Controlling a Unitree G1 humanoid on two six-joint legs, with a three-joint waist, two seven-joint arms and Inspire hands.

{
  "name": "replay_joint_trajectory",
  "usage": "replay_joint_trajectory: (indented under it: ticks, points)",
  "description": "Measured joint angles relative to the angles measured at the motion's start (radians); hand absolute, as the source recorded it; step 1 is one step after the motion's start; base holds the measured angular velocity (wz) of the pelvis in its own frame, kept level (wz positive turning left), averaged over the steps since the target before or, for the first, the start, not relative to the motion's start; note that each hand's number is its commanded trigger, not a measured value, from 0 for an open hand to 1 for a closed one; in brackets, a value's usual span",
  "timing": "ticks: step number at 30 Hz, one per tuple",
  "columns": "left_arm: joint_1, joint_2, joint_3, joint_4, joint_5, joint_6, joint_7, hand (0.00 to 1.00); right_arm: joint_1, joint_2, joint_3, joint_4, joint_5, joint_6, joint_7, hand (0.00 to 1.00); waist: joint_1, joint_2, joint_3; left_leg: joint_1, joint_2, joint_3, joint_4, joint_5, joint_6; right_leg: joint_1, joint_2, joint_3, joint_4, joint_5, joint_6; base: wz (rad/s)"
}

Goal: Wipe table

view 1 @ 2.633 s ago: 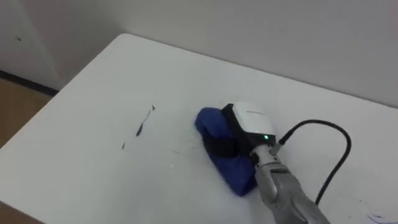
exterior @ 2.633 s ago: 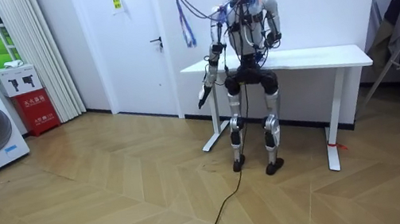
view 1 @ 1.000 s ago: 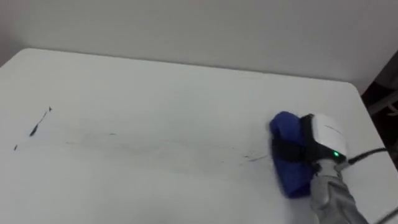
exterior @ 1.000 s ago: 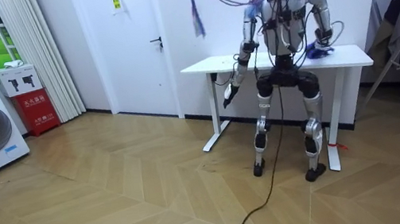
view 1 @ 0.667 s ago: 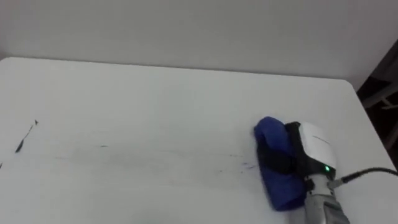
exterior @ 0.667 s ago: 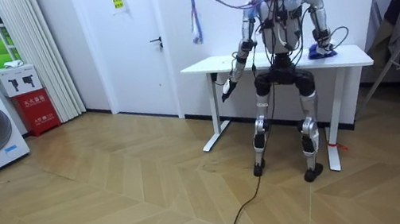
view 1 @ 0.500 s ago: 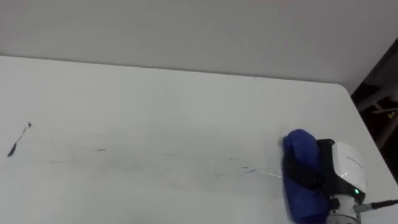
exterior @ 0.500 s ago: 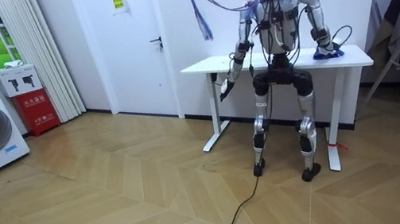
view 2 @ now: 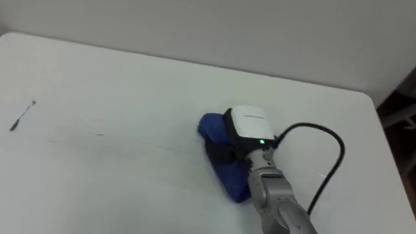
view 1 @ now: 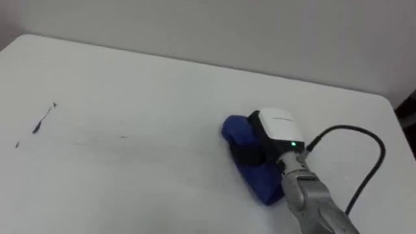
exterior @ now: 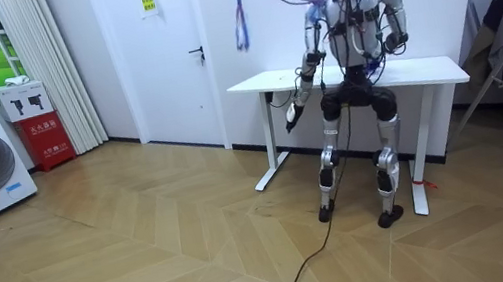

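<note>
Blue cloth (view 1: 261, 181), bunched into a thick pad, lies on the white table (view 1: 130, 78) right of its middle. The right robot hand (view 1: 275, 130) rests on top of it, palm down. The front of that hand is sunk into the folds, so I cannot tell whether it grips the cloth or only presses on it.

The step in hand looks like a wiping pass. Short dark marks (view 1: 43, 121) sit well apart from the cloth, near the table's left edge, with a fainter speck (view 1: 123, 137) between them and the cloth. To do this well, the palm should be kept flat with steady downward pressure. The cloth should travel left in a straight line until it fully covers the marks, and the passes should overlap. If the pad rolls or trails behind the hand, the grip is probably too loose.

The cloth's underside is hidden, and the table's near edge is cut off. In the room view the left robot hand (exterior: 292, 120) hangs by the table's edge, too small to tell its state.
</note>
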State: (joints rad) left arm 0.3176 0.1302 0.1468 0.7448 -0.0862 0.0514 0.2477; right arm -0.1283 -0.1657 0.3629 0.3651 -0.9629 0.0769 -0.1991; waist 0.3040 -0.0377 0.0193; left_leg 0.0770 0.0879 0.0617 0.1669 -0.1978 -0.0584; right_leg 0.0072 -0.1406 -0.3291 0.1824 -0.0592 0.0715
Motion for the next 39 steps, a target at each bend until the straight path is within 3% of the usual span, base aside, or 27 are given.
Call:
replay_joint_trajectory:
  ticks: [2, 4, 5, 7, 8, 11, 15, 19, 22, 24, 27, 28, 30, 33, 34, 36, 39]
  points:
    - [0.014, 0.001, 0.015, 0.0, 0.002, 0.009, -0.007, 0.0, 0.032, 0.0, -0.03, 0.02, -0.002, -0.034, -0.037, 1.0, -0.007, 0.004, -0.0003, 0.005, -0.004, -0.003, 0.0, 0.0, 0.003, 0.01, -0.002, -0.009, -0.002, 0.0, 0.0, 0.08]
    - [0.026, 0.001, 0.046, 0.004, 0.005, 0.009, -0.015, 0.0, 0.082, -0.001, -0.07, 0.045, -0.003, -0.072, -0.109, 1.0, -0.024, 0.0, -0.0056, 0.011, -0.011, -0.014, 0.001, 0.0, 0.007, 0.026, -0.011, -0.027, -0.01, 0.0, 0.0, 0.19]
    - [0.028, 0.004, 0.076, 0.018, 0.014, 0.009, -0.016, 0.0, 0.126, -0.001, -0.11, 0.06, -0.003, -0.105, -0.159, 1.0, -0.049, 0.0, -0.0056, 0.023, -0.016, -0.022, 0.0, -0.001, 0.01, 0.049, -0.014, -0.032, -0.019, -0.002, 0.006, 0.22]
    - [0.028, 0.016, 0.126, 0.047, 0.045, 0.014, -0.016, 0.0, 0.219, -0.012, -0.182, 0.063, 0.018, -0.134, -0.252, 1.0, -0.074, -0.001, -0.0062, 0.035, -0.02, -0.025, 0.002, -0.003, 0.013, 0.069, -0.016, -0.03, -0.03, -0.006, 0.015, 0.13]
    - [0.032, 0.035, 0.134, 0.065, 0.063, 0.014, -0.011, 0.0, 0.28, -0.036, -0.223, 0.066, 0.055, -0.15, -0.313, 1.0, -0.092, 0.0, -0.0068, 0.038, -0.023, -0.027, 0.004, -0.003, 0.014, 0.076, -0.016, -0.027, -0.032, -0.007, 0.019, 0.11]
    - [0.047, 0.045, 0.189, 0.065, 0.081, 0.014, 0.013, 0.0, 0.392, -0.071, -0.35, 0.116, 0.1, -0.182, -0.432, 1.0, -0.135, 0.002, -0.029, 0.038, -0.031, -0.038, 0.01, -0.005, 0.02, 0.082, -0.02, -0.016, -0.032, -0.016, 0.033, 0.07]
    - [0.019, 0.044, 0.173, 0.061, 0.099, -0.004, 0.019, 0.0, 0.389, -0.115, -0.389, 0.221, 0.261, -0.22, -0.46, 1.0, -0.165, 0.001, -0.0314, 0.033, -0.031, -0.041, 0.035, -0.009, 0.022, 0.084, -0.023, -0.012, -0.021, -0.016, 0.033, 0.0]
    - [0.006, 0.043, 0.099, 0.063, 0.084, -0.013, 0.026, 0.0, 0.343, -0.111, -0.372, 0.228, 0.271, -0.196, -0.418, 1.0, -0.161, 0.003, -0.0319, 0.041, -0.032, -0.037, 0.036, -0.009, 0.021, 0.087, -0.022, -0.006, -0.016, -0.016, 0.033, -0.06]
    - [-0.004, 0.032, 0.039, 0.077, 0.077, -0.011, 0.028, 0.0, 0.297, -0.083, -0.326, 0.167, 0.258, -0.091, -0.353, 1.0, -0.154, 0.003, -0.0314, 0.041, -0.027, -0.03, 0.034, -0.006, 0.017, 0.078, -0.016, 0.007, -0.013, -0.007, 0.02, -0.14]
    - [-0.025, 0.017, 0.001, 0.092, 0.079, -0.005, 0.035, 0.0, 0.212, -0.052, -0.246, 0.116, 0.213, 0.012, -0.253, 1.0, -0.108, 0.003, -0.0285, 0.039, -0.025, -0.037, 0.031, -0.007, 0.014, 0.056, 0.002, 0.035, -0.013, 0.001, 0.008, -0.42]
    - [-0.054, 0.005, -0.038, 0.112, 0.058, 0.008, 0.031, 0.0, 0.079, 0.005, -0.067, 0.049, 0.115, 0.057, -0.106, 1.0, -0.038, 0.004, -0.0228, 0.034, -0.015, -0.043, 0.018, -0.003, 0.004, 0.032, 0.023, 0.058, -0.014, 0.006, -0.002, -0.31]
    - [-0.053, 0.004, -0.047, 0.11, 0.041, 0.008, 0.03, 0.0, 0.052, 0.02, -0.027, 0.036, 0.098, 0.056, -0.083, 1.0, -0.021, 0.001, -0.0214, 0.033, -0.012, -0.041, 0.013, -0.001, 0.001, 0.026, 0.027, 0.06, -0.013, 0.005, -0.005, -0.06]
    - [-0.059, 0.005, -0.051, 0.093, 0.001, 0.012, 0.021, 0.0, -0.061, 0.079, 0.087, 0.018, 0.083, 0.04, -0.013, 1.0, 0.019, -0.009, -0.0113, 0.011, -0.006, -0.061, 0.009, 0.002, -0.005, 0.012, 0.032, 0.046, -0.015, 0.006, -0.018, 0.18]
    - [-0.013, 0.007, -0.05, 0.07, 0.0, 0.031, 0.01, 0.0, -0.098, 0.097, 0.096, 0.015, 0.05, 0.008, 0.018, 1.0, 0.051, -0.011, -0.0109, 0.004, -0.014, -0.096, 0.0, 0.008, 0.005, 0.028, 0.028, 0.021, -0.033, 0.004, -0.016, 0.4]
    - [-0.004, 0.006, -0.05, 0.068, 0.001, 0.035, 0.01, 0.0, -0.099, 0.094, 0.094, 0.016, 0.045, 0.011, 0.025, 1.0, 0.053, -0.009, -0.0092, 0.004, -0.015, -0.098, -0.001, 0.007, 0.006, 0.028, 0.026, 0.013, -0.032, 0.003, -0.015, 0.17]
    - [0.002, -0.001, -0.052, 0.067, 0.001, 0.05, 0.005, 0.0, -0.077, 0.062, 0.075, 0.046, 0.025, 0.009, 0.03, 1.0, 0.041, -0.001, 0.0047, -0.002, -0.024, -0.107, 0.001, 0.01, 0.012, 0.028, 0.016, -0.022, -0.031, 0.003, -0.015, 0.11]
    - [0.002, 0.003, -0.046, 0.067, 0.001, 0.047, 0.005, 0.0, 0.002, 0.059, 0.015, 0.058, 0.056, -0.058, -0.025, 1.0, -0.005, 0.011, 0.0028, 0.006, -0.034, -0.119, -0.004, 0.006, 0.02, 0.045, 0.005, -0.04, -0.031, -0.001, -0.008, 0.14]
